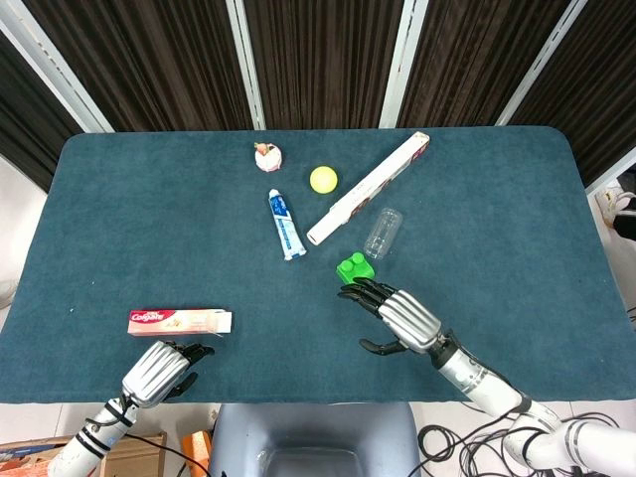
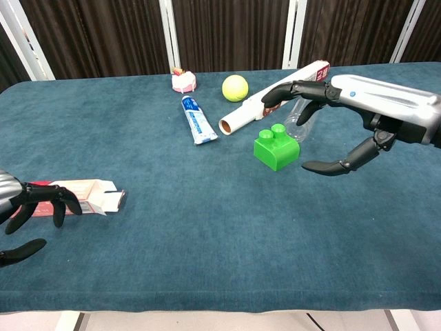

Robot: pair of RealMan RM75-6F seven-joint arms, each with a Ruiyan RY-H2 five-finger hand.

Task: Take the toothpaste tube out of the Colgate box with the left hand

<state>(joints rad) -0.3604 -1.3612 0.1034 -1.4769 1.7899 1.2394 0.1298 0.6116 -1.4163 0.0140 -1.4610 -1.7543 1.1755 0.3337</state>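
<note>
A: Head view puts the red-and-white Colgate cardboard box (image 1: 180, 321) lying flat near the front left edge of the blue felt-covered desk (image 1: 119, 229). Where is the tube?

B: The white-and-blue toothpaste tube (image 1: 285, 225) lies out on the desk near the middle, well apart from the box, just left of a long white cardboard roll box (image 1: 368, 188).

A: And the left robot hand (image 1: 159, 372)?

B: It sits just in front of the box with its dark fingers (image 2: 43, 198) apart and holding nothing. In the chest view the box's end flap (image 2: 110, 200) stands open, on the side toward the middle of the desk.

A: The right robot hand (image 1: 397, 315)?

B: Spread wide and empty, hovering close in front of a green plastic building block (image 2: 276, 146). A clear plastic bottle (image 1: 383, 234) lies beyond the block, a yellow-green tennis ball (image 1: 323, 179) beside the roll box, and a small pink-and-white object (image 1: 267, 156) farther back.
</note>
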